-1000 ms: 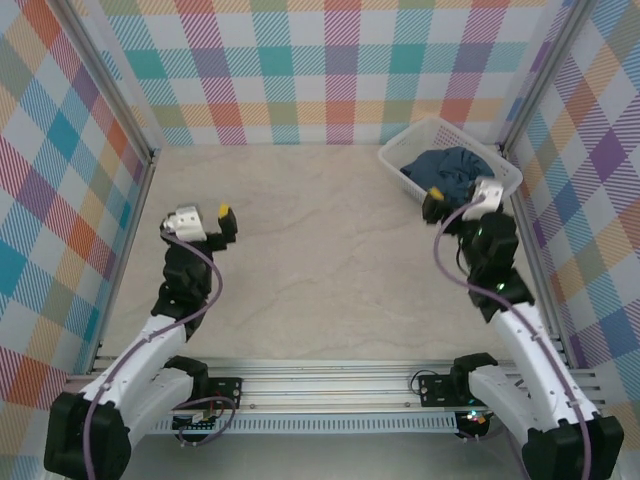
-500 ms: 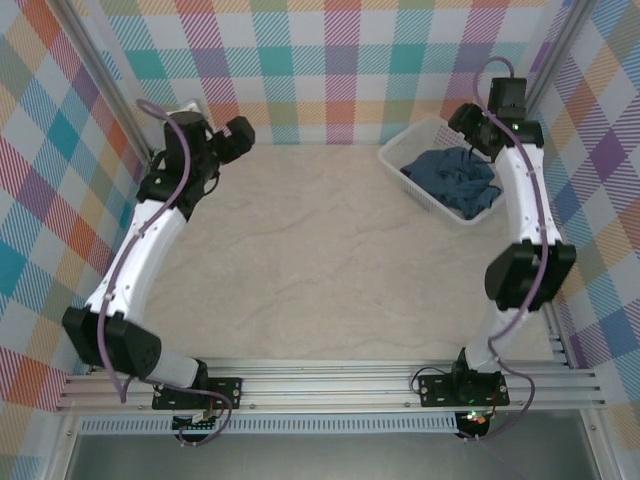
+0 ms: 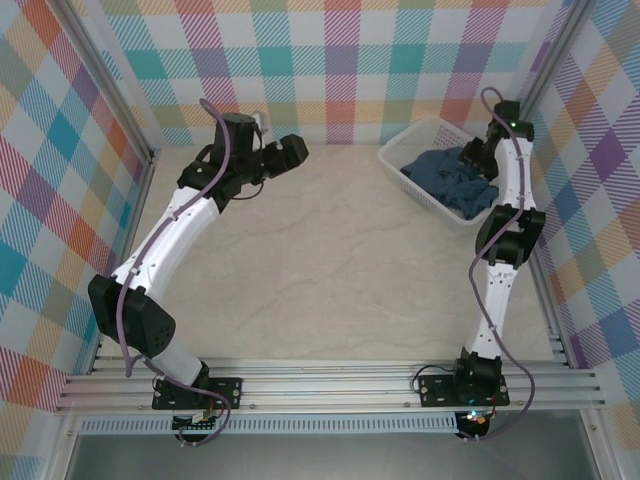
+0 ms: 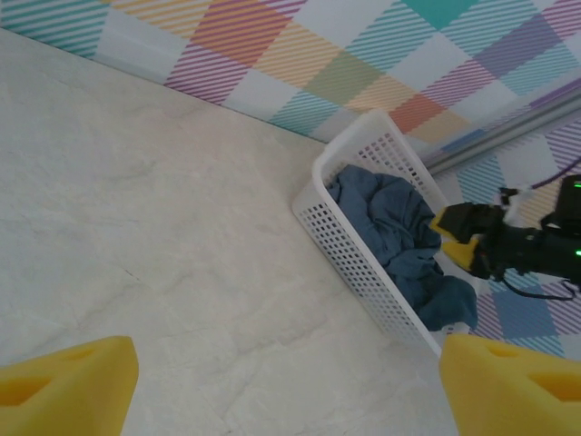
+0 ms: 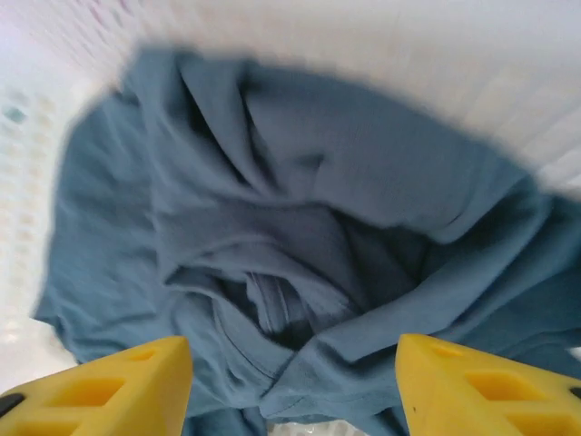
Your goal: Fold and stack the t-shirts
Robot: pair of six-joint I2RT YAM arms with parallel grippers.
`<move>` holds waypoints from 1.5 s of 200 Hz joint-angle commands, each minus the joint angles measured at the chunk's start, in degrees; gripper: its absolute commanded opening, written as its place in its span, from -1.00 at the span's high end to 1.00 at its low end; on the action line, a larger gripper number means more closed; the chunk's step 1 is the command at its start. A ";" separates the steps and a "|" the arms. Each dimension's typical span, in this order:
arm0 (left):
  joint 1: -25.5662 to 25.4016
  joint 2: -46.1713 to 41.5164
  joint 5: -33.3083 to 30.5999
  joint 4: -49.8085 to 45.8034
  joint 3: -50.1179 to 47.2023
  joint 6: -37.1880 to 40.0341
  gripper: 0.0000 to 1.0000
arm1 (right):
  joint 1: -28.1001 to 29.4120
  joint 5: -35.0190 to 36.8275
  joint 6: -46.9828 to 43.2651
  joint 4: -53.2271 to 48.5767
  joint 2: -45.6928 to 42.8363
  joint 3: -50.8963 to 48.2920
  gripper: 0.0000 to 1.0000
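The dark blue t-shirt (image 5: 300, 209) lies crumpled in a heap inside the white mesh basket (image 3: 405, 145), which sits in the far right corner of the table (image 3: 330, 260), so you are at the very first step: getting the shirt out before any folding can begin. Your right gripper (image 5: 290, 391) hangs directly over the heap with its yellow fingers spread apart and no cloth pinched between them; whether the tips touch the fabric I cannot tell. Your left gripper (image 4: 290, 381) is also open, fingers wide, holding nothing, raised above the bare table near the far wall and facing the basket from well apart. The next move likely calls for you to lower the right fingers into a thick fold near the middle of the heap, close on it, and lift clear of the basket's rim so the shirt can be spread flat on the open table.
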 commanded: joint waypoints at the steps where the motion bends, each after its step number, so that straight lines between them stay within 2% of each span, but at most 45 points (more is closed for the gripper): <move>1: -0.62 0.60 0.64 -1.47 0.19 -0.90 -0.71 | 3.04 -1.17 1.62 0.04 -1.16 -4.30 -0.20; 35: -0.70 0.41 0.44 -1.67 -0.20 -1.04 -0.70 | 3.17 1.67 7.78 -0.76 0.70 -7.08 -0.04; 69: -0.71 0.24 0.41 -2.90 0.87 -0.42 -0.68 | 3.04 1.87 9.88 0.17 2.43 -6.86 0.11; 99: -0.70 -0.67 0.20 -4.01 0.84 0.09 -0.66 | 3.04 2.01 10.28 -0.94 3.38 -4.06 0.48; 123: -0.70 -1.71 -0.20 -4.47 0.01 0.53 -0.65 | 3.03 2.26 9.86 0.10 1.66 -4.34 0.99; 146: -0.70 -2.38 -0.36 -4.57 -0.38 0.71 -0.64 | 3.26 3.51 9.33 2.58 -2.66 -5.74 1.00; 170: -0.70 -2.74 -0.64 -4.64 -0.79 0.54 -0.63 | 3.31 3.48 8.54 9.90 -11.68 -10.31 1.00; 191: -0.70 -2.88 -1.53 -4.58 -1.45 0.07 -0.61 | 3.62 2.30 7.59 14.34 -17.39 -10.55 1.00; 222: -0.70 -3.24 -2.92 -4.64 -2.45 -0.38 -0.61 | 4.80 -4.77 6.74 24.60 -26.00 -11.99 1.00; 266: -0.70 -3.62 -6.13 -6.30 -2.49 -0.26 -0.61 | 9.82 -13.47 6.86 38.15 -36.92 -11.16 1.00; 300: -0.70 -4.63 -14.64 -11.07 -2.30 -1.01 -0.61 | 14.71 -20.85 10.85 44.36 -40.38 -8.08 1.00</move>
